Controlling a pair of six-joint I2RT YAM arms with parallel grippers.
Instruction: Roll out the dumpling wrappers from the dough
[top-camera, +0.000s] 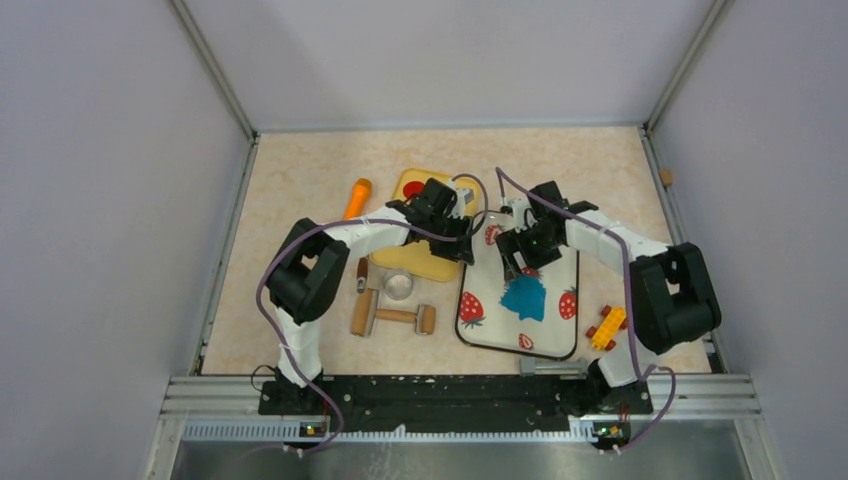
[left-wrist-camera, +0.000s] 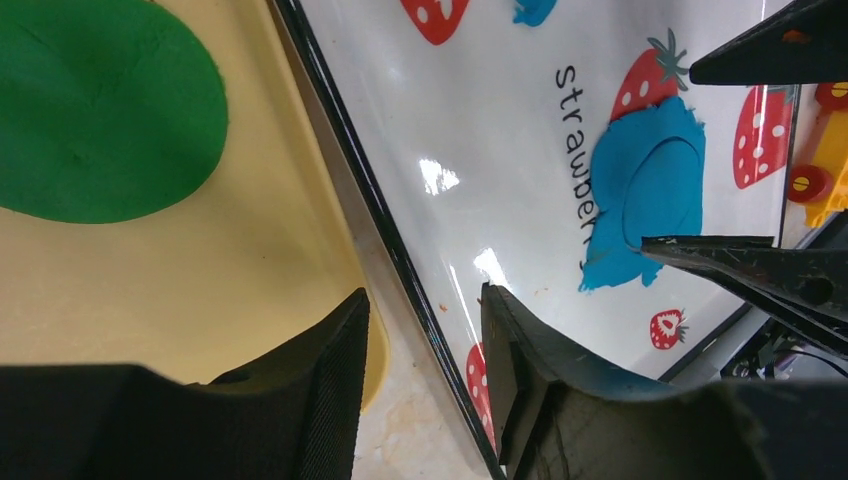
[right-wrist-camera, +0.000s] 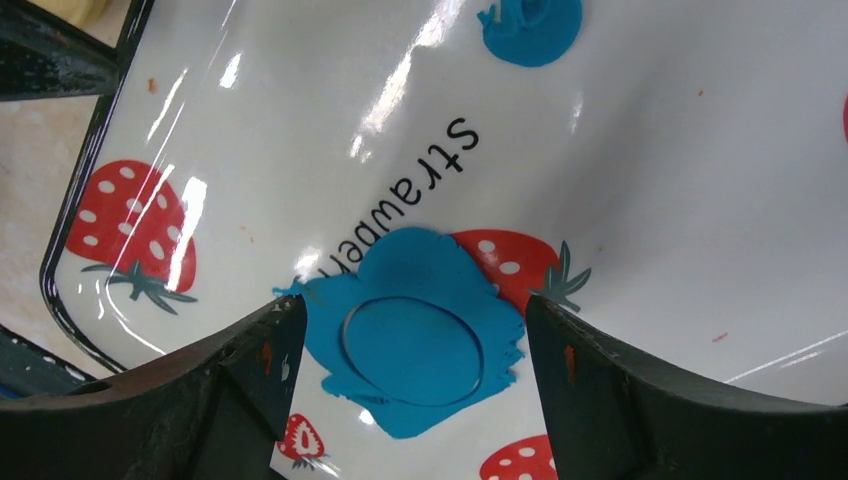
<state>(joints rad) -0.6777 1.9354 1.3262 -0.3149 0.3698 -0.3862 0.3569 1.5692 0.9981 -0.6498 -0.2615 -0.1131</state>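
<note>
Dough (right-wrist-camera: 400, 265) is flattened into a ragged blue patch on the strawberry-print tray (right-wrist-camera: 700, 200). A circle is pressed into it, so one dumpling wrapper (right-wrist-camera: 415, 350) looks cut but not lifted out yet. My guess is peeling it free is what's left. Right gripper (right-wrist-camera: 412, 310) hangs over the patch, jaws wide and empty. Left gripper (left-wrist-camera: 425, 293) is partly open over the tray's rim, by the yellow board (left-wrist-camera: 250, 250), gripping nothing.

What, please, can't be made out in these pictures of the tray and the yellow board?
Red piece, top view: partly hidden by the left arm.
Green disc, left wrist view: cut off by the left and top edges.
Blue scrap, right wrist view: cut off by the top edge.
Circle pressed in the dough, right wrist view: whether cut through, unclear.
</note>
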